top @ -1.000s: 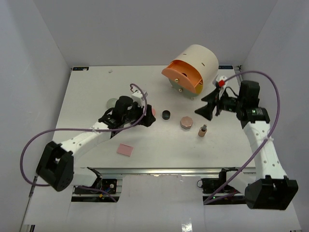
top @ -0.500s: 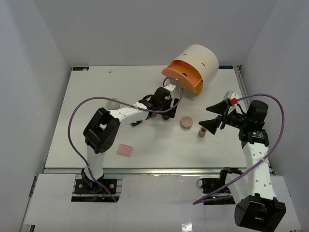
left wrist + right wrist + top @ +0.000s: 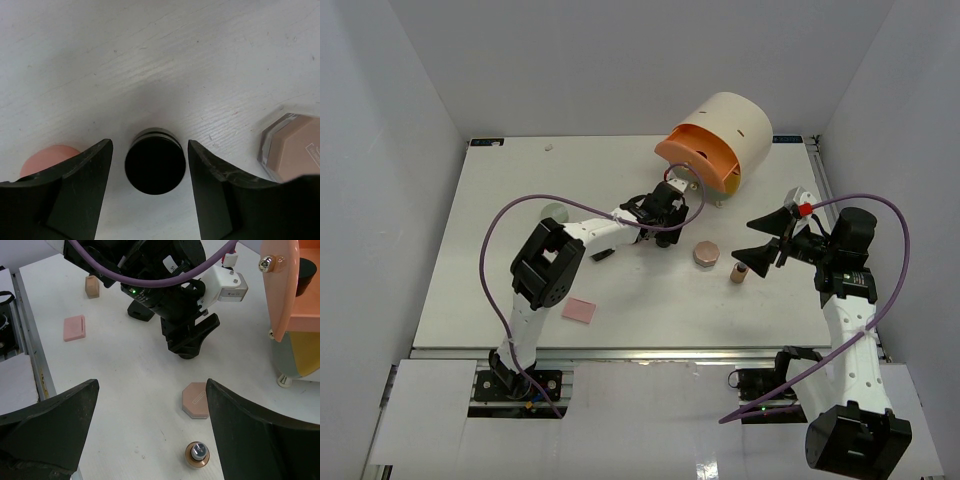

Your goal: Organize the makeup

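1. The small black round jar (image 3: 154, 161) stands upright on the white bench (image 3: 150, 50), between the fingers of the left hand (image 3: 150, 149) (a gap shows on each side).
2. That hand is open and grips nothing.
3. The right hand (image 3: 758, 236) gapes wide and empty near the tan lipstick tube (image 3: 739, 270).
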`<state>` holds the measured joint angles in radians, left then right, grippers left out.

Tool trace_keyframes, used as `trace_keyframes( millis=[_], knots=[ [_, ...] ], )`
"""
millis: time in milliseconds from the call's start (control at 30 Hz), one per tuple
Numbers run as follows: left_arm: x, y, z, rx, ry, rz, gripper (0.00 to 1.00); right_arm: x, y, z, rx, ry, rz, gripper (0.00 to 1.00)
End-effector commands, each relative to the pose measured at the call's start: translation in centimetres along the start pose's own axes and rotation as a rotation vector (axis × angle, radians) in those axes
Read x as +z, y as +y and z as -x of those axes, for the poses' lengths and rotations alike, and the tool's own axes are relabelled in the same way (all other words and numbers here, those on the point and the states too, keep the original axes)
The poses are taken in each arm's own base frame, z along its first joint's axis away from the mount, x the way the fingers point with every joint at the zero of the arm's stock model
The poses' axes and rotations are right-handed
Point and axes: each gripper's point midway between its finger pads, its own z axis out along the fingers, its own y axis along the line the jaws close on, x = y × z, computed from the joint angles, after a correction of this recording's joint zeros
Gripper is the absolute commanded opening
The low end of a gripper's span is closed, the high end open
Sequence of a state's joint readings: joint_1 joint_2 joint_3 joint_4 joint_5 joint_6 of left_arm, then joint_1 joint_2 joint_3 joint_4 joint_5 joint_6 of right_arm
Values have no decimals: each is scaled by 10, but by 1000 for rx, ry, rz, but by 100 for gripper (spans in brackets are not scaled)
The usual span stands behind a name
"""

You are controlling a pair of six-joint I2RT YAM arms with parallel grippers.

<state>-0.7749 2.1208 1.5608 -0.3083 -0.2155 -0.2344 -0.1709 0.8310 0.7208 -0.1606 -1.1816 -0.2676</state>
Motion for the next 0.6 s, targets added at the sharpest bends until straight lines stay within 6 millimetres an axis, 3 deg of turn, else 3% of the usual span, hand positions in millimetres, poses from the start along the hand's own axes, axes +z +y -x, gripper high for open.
trace_keyframes(
  millis=[0, 67, 300, 367, 433, 533, 567],
  knots=[
    [-9, -6, 10, 1, -19, -13, 64, -1, 0, 6, -27, -16, 2, 94],
    [-9, -8, 9, -3, -14, -28, 61, -2, 0, 6, -28, -17, -2, 94],
    [-21, -15, 15, -5, -24, -67, 30, -3, -1, 8, -34, -19, -10, 94],
    [-28, -15, 21, -6, -40, -73, 25, -4, -1, 8, -33, -19, -12, 94],
    [-42, -15, 34, -16, -74, -84, 24, -4, -2, 8, -32, -18, -15, 94],
    [-80, -20, 66, -32, -170, -119, 20, -4, -1, 9, -35, -19, -17, 95],
    [-81, -22, 67, -31, -175, -127, 19, -4, -1, 8, -34, -18, -18, 95]
  ],
)
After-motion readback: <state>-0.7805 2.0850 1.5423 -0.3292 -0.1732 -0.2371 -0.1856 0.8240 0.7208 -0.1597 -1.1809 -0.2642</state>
